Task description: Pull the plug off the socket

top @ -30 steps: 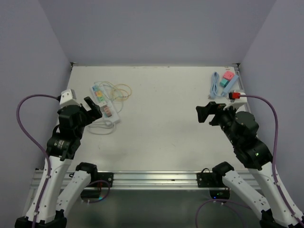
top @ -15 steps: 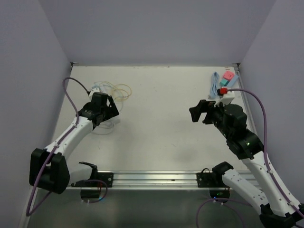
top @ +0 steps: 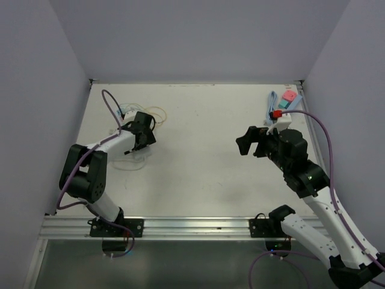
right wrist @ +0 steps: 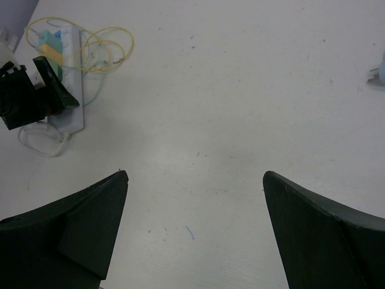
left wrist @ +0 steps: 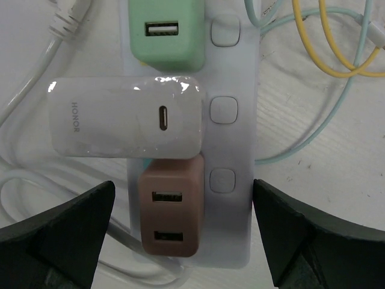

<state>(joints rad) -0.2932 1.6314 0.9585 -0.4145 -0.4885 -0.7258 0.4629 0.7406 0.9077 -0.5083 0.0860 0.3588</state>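
Left arm [top: 111, 142] and right arm [top: 301, 167]: white link shells, black joint housings, purple cable [top: 112, 108] trailing along each, red connector [top: 277, 114] at right wrist, matte black wedge-shaped fingers [left wrist: 60, 232], black base clamps [top: 117, 227].

A: The white charger [left wrist: 123, 117] is glossy plastic, with bright, crinkled glints along its top edge.
B: And the 2 adapters beside it?
A: The green adapter [left wrist: 165, 33] and the brown adapter [left wrist: 171, 211] look like matt plastic. The power strip [left wrist: 234, 150] is smooth white plastic with a soft sheen.
B: The leads?
A: The yellow cable [left wrist: 349, 69] and the white cord [left wrist: 63, 24] look smooth and rubbery. The left gripper's fingers [left wrist: 60, 241] are matt black. The table [right wrist: 240, 120] is matt white and faintly scuffed, and its near rail [top: 192, 226] is bare metal.
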